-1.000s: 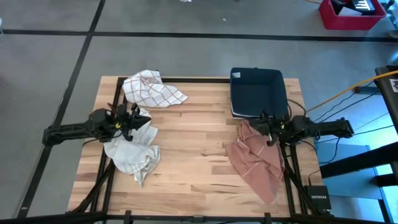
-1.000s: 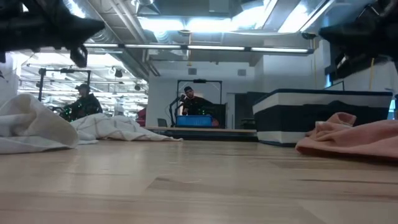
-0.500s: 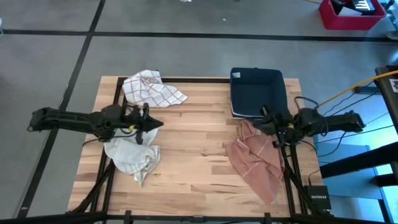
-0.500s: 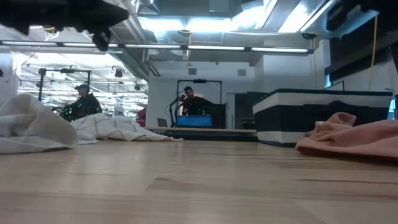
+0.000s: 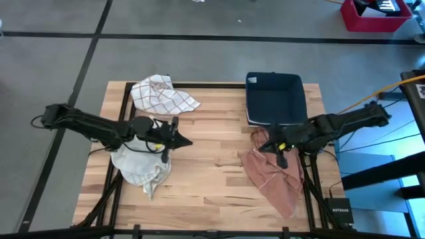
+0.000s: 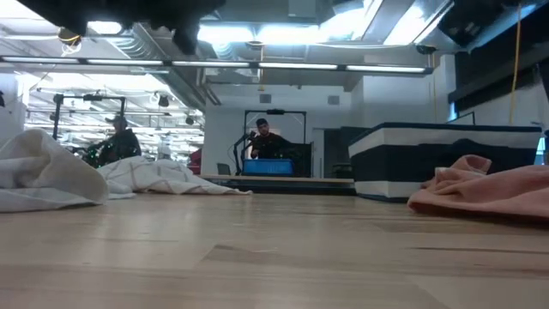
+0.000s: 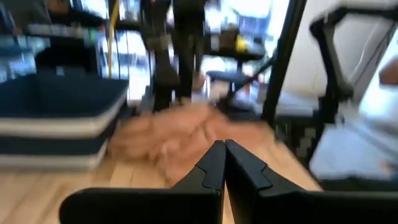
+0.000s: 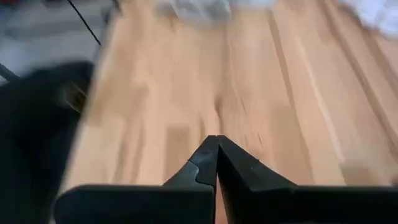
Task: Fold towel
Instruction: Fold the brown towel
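The pink towel [image 5: 273,171] lies crumpled on the right of the worktop [image 5: 206,172], just in front of the dark blue bin [image 5: 275,98], and folding has not begun. The right gripper [image 5: 277,147] hangs over the towel's upper edge with its jaws pinched together on nothing. The left gripper [image 5: 180,141] reaches toward the middle of the worktop, clear of the white towel [image 5: 141,167] beside it, jaws likewise clenched and empty.

To my eye the step in hand is the approach. To do it well, both would part their jaws before coming down, and each should pick a separate corner of the pink cloth — not a bunched ridge — so it can be pulled flat before any fold.

The high view gives the layout, including a checked towel [image 5: 162,95] at the far edge. The left wrist view alone shows the pink heap [image 7: 186,134] dead ahead of its fingers; the low view shows how high it bunches [image 6: 485,189] — and people working in the room beyond.
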### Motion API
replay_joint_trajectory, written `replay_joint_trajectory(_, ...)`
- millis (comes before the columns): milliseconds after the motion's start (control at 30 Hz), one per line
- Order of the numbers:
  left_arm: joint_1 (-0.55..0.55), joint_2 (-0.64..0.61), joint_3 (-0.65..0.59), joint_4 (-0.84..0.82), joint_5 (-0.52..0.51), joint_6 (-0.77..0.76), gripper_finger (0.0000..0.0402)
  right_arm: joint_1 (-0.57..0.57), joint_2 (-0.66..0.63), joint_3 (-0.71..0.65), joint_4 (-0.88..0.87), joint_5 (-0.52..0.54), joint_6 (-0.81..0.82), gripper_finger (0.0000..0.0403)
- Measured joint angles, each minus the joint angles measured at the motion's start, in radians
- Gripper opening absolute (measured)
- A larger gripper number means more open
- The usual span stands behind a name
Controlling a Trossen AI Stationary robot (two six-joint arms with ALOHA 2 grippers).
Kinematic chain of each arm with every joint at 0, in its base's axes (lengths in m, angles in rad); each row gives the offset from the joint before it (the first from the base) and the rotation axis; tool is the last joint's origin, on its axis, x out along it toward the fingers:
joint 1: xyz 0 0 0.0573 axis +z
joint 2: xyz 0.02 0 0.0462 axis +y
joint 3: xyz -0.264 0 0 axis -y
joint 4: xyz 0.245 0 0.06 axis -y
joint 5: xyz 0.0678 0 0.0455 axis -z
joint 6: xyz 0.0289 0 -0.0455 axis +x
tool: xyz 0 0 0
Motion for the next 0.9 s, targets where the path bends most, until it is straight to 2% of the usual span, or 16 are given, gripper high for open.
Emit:
replay_joint_trajectory(100, 0.009, 0.068, 0.019, 0.180, 0.000, 0.043, 0.0001, 0.032, 0.054, 0.003, -0.072, 0.059, 0.027, 0.0012)
replay_joint_trajectory(167, 0.014, 0.115, 0.070, 0.197, -0.001, 0.110, 0.0001, 0.033, 0.091, 0.004, -0.073, 0.097, 0.026, 0.0012)
replay_joint_trajectory(233, 0.016, 0.161, 0.144, 0.143, -0.001, 0.189, 0.0001, 0.032, 0.132, 0.004, -0.047, 0.121, 0.020, 0.0012)
replay_joint_trajectory(333, 0.016, 0.230, 0.274, -0.012, -0.007, 0.301, 0.0001, 0.032, 0.190, 0.004, 0.033, 0.233, -0.089, 0.0012)
replay_joint_trajectory(400, 0.016, 0.270, 0.350, -0.114, -0.011, 0.318, 0.0001, 0.032, 0.220, 0.005, 0.031, 0.245, -0.144, 0.0017)
replay_joint_trajectory(533, 0.008, 0.296, 0.444, -0.334, -0.012, 0.310, 0.0001, 0.032, 0.255, 0.005, -0.063, 0.199, -0.098, 0.0065)
replay_joint_trajectory(667, 0.000, 0.297, 0.454, -0.460, -0.011, 0.255, 0.0002, 0.032, 0.268, 0.005, -0.177, 0.120, -0.080, 0.0140)
replay_joint_trajectory(733, -0.003, 0.298, 0.454, -0.509, -0.011, 0.223, 0.0002, 0.032, 0.273, 0.005, -0.203, 0.116, -0.091, 0.0171)
replay_joint_trajectory(900, -0.003, 0.298, 0.453, -0.587, -0.012, 0.212, 0.0002, 0.040, 0.322, -0.030, -0.179, 0.132, -0.144, 0.0205)
